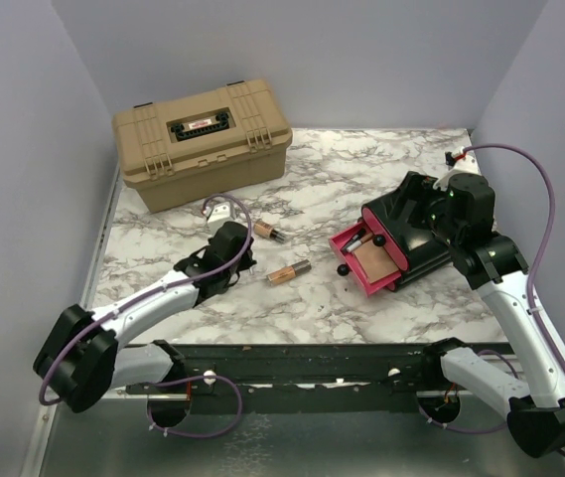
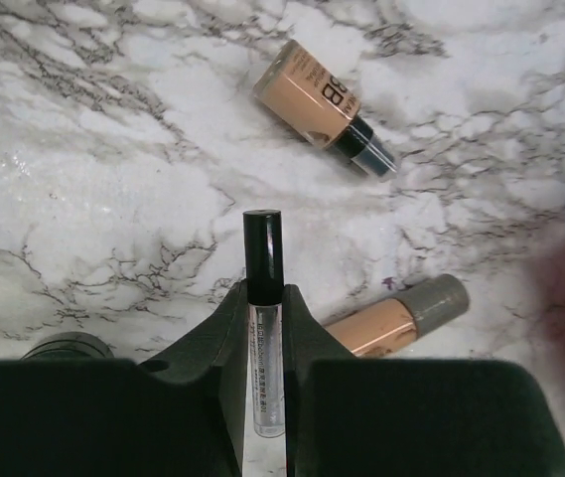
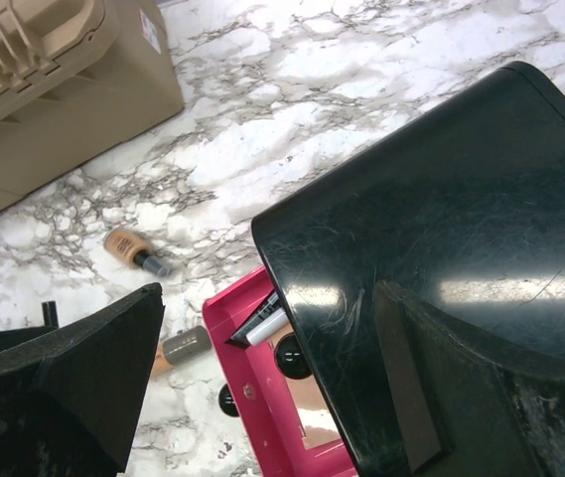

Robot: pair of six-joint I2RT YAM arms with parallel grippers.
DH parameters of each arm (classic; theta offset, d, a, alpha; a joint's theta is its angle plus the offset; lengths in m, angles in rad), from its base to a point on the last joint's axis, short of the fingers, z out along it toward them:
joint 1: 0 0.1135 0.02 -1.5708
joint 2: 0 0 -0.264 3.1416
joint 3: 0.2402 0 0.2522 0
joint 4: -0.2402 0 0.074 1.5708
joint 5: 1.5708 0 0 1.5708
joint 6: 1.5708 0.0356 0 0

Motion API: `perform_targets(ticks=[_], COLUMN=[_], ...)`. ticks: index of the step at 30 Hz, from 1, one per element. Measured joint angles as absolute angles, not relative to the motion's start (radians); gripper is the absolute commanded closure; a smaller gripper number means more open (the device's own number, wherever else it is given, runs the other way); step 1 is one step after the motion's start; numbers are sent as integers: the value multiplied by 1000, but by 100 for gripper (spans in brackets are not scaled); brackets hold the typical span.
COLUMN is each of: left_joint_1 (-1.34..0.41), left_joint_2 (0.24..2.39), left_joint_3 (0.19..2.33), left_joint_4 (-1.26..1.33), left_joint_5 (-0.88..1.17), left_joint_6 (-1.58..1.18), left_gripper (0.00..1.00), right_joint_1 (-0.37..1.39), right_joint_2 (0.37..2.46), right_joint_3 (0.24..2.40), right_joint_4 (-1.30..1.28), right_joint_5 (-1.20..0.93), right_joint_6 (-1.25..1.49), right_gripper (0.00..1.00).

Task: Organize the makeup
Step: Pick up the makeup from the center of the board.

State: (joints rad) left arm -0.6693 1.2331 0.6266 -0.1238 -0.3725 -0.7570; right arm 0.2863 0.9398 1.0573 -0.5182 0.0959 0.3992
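Observation:
My left gripper [image 2: 264, 294] is shut on a slim clear tube with a black cap [image 2: 263, 248], held just above the marble; in the top view the gripper [image 1: 234, 244] sits left of centre. Two copper tubes lie ahead of it, one marked BB [image 2: 314, 96] and one with a grey cap [image 2: 398, 316], also seen from above [image 1: 266, 233] [image 1: 289, 272]. My right gripper [image 3: 272, 296] is open, hovering above the black box [image 3: 441, 229], one finger [image 3: 481, 397] over its top. Its pink drawer [image 3: 252, 397] is pulled out and holds a copper-pink compact [image 3: 327, 422] and a slim tube [image 3: 262, 320].
A tan toolbox [image 1: 203, 139] stands closed at the back left. Grey walls close in the table on the left, back and right. The black box [image 1: 416, 229] stands right of centre.

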Motion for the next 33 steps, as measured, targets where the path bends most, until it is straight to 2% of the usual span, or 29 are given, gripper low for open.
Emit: perform_targets(ticks=[7,13,19,28,33], left_joint_1=[-670,-676,-753,-893,-899], left_joint_2=[1069,1015,1044,1092,1094], left_joint_3=[641,641,655,674,685], left_joint_4=[-111,68,197,345,389], left_joint_5=[-270,-37,94,106,73], left_joint_6=[-696,-674,-645,-602,-587], left_gripper=[92,92,93,95,98], right_joint_1=[286,286,286,286,286], right_joint_2=[940,949,997,1040,1067], right_joint_3=[1057,1046,1034,1018,1018], right_joint_4=[-507,-404,-309,-224,-234], right_joint_5=[-12,-278,-517,-747,-725], right_joint_6=[400,417,446,475,482], right_gripper=[11,22,32,35,33])
